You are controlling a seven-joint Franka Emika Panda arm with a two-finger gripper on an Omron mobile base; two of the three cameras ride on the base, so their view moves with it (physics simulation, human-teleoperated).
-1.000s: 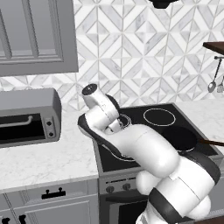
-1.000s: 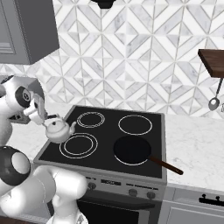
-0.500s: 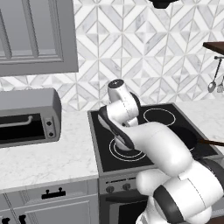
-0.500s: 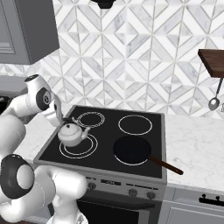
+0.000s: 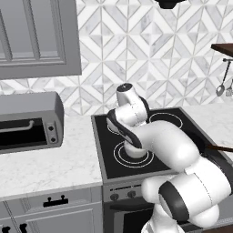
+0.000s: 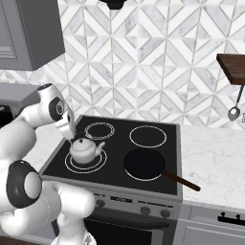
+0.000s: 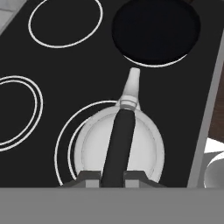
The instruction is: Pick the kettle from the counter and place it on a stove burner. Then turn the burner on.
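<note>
The small white-grey kettle (image 6: 85, 149) stands inside the large double-ring stove burner (image 6: 72, 165) at the front left of the black cooktop, spout toward the pan. My gripper (image 6: 72, 137) reaches down from the left and is shut on the kettle's dark arched handle. In the hand view the kettle (image 7: 140, 144) lies straight below, its handle (image 7: 120, 140) running up between the fingertips of the gripper (image 7: 111, 177), with the burner's rings (image 7: 59, 148) around it. I cannot tell whether its base touches the glass. In the left base view my arm hides only the upper part of the kettle over the burner (image 5: 119, 158). The white marble counter (image 5: 54, 164) lies left of the stove.
A black pan (image 6: 145, 164) with a long handle (image 6: 182, 181) fills the front right burner. A smaller double ring (image 6: 99, 130) and a single ring (image 6: 148, 136) lie at the back. Knobs (image 6: 131, 209) line the stove's front. A toaster oven (image 5: 27, 120) stands on the counter.
The arm has carried the kettle rightward from the cooktop's left edge to the middle of the front left double ring and brought it lower. The grip on the handle has held.
</note>
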